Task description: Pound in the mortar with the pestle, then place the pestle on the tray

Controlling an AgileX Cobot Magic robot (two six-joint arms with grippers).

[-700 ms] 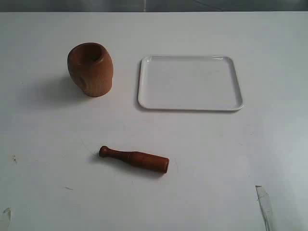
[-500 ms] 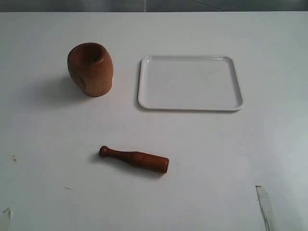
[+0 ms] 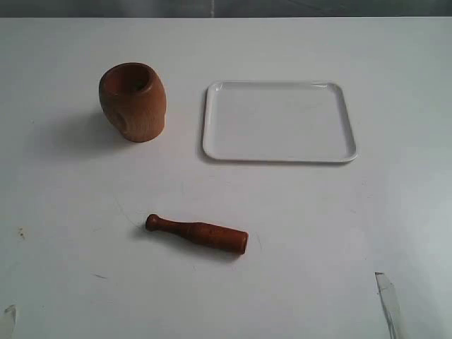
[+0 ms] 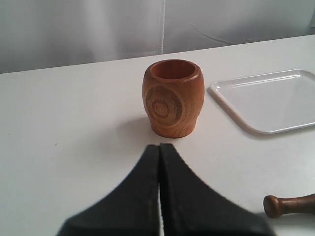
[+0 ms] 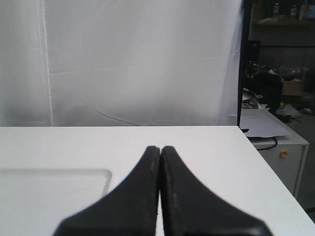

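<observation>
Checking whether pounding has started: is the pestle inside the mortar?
No, the pestle lies on its side on the table, well apart from the upright mortar.

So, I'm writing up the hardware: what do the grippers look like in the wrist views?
The left gripper and right gripper each show two matte black fingers, broad at the base, curving in to narrow tips. No cables or markings show.

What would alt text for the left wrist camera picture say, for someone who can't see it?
A wooden mortar stands upright on a white table, just beyond the shut black tips of the gripper. A white tray lies beside the mortar, partly cut off, and the knobbed end of the pestle pokes in at the picture's edge, nearer the camera.
</observation>
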